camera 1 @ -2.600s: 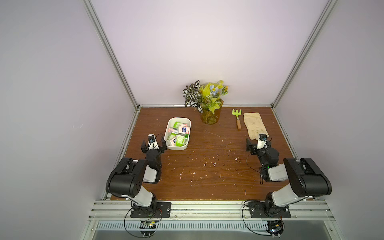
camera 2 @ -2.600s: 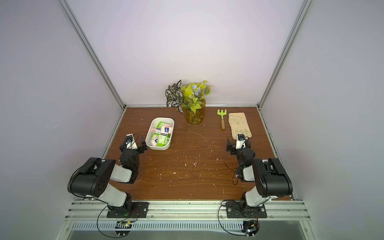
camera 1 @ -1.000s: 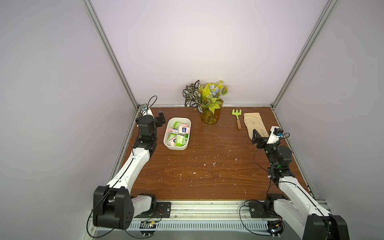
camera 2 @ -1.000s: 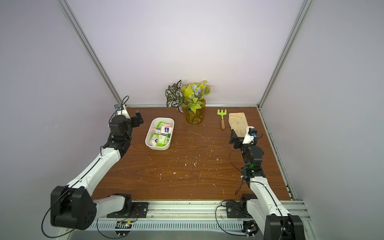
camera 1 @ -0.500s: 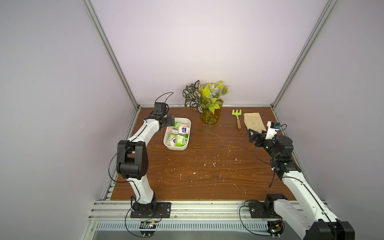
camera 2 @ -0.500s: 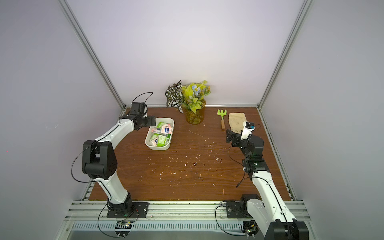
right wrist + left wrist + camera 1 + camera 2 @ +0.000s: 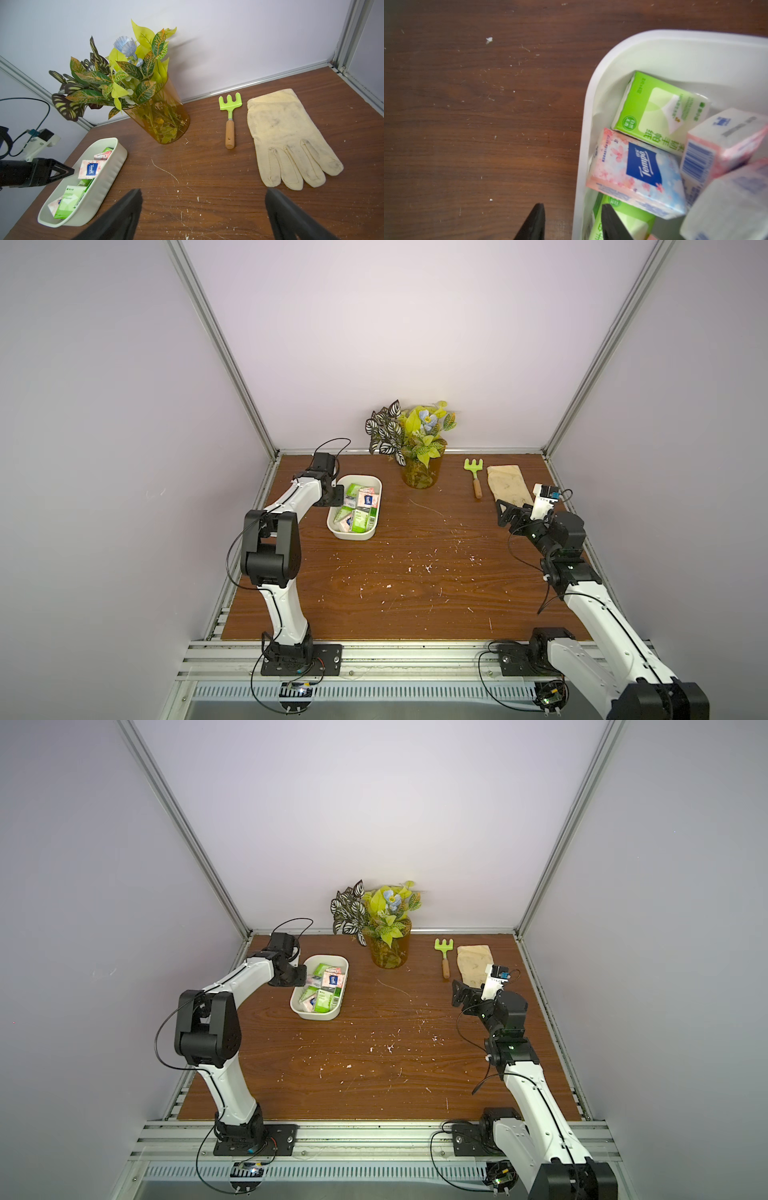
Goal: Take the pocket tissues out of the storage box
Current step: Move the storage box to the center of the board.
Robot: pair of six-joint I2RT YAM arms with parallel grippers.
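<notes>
While both top views give the pocket tissues (image 7: 358, 506) (image 7: 322, 986) only as a jumble of green and pink inside the storage box (image 7: 351, 536) (image 7: 316, 1016), at the far left of the table (image 7: 415, 572), the left wrist view shows them close up. A pink packet (image 7: 639, 172) with a dark blue logo patch lies against the box's wall (image 7: 675, 47). A green packet (image 7: 660, 112) touches one edge of it, and others are stacked tilted beside them.

That view alone shows how the left gripper (image 7: 573, 205) stands. Its black fingers (image 7: 536, 220) are a little apart and straddle the rim, one over bare wood and one inside over another green packet, clamping nothing. In the top views the same gripper (image 7: 336, 501) is a dark block at the box's left side, and its gap cannot be made out.

Only the right wrist view shows the box's ribbed outer wall (image 7: 104, 182). It also shows the right gripper (image 7: 203, 207), fingers spread wide and empty above the wood, facing a vase (image 7: 160, 122) of leaves, a green rake (image 7: 230, 116) and a soiled glove (image 7: 286, 137).

Half a second ago the left gripper hung by the box's far left corner; now it is further along that side, toward the front. A second ago that arm's elbow stood high; now it is lower and further forward. The right arm has risen, and the packets lie as they did.
</notes>
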